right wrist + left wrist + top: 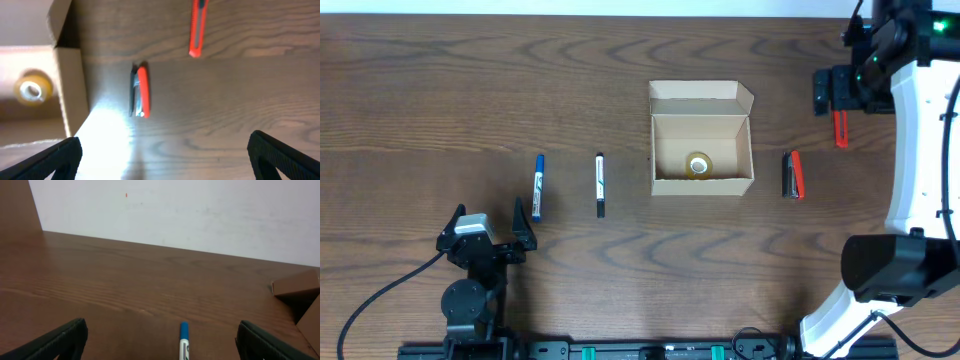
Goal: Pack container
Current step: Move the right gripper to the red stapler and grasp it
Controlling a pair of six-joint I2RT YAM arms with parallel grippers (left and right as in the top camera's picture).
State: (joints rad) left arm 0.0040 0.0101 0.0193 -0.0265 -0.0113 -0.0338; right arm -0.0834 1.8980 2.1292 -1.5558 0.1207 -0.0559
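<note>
1. You've got the container (701, 186): plain tan cardboard box, upright, flap lid open and folded back, tape roll (698, 165) inside.
2. It sits right of the black pen (600, 184), apart.

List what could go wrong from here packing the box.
1. The blue pen lies flat on the table. The open left gripper could scrape the surface or roll the pen away.
2. The red-and-black tool lies close beside the container. The wide-open right gripper might bump that wall and shift it.
3. The tape roll sits mid-floor inside, so pens dropped in may end up propped on it.
</note>
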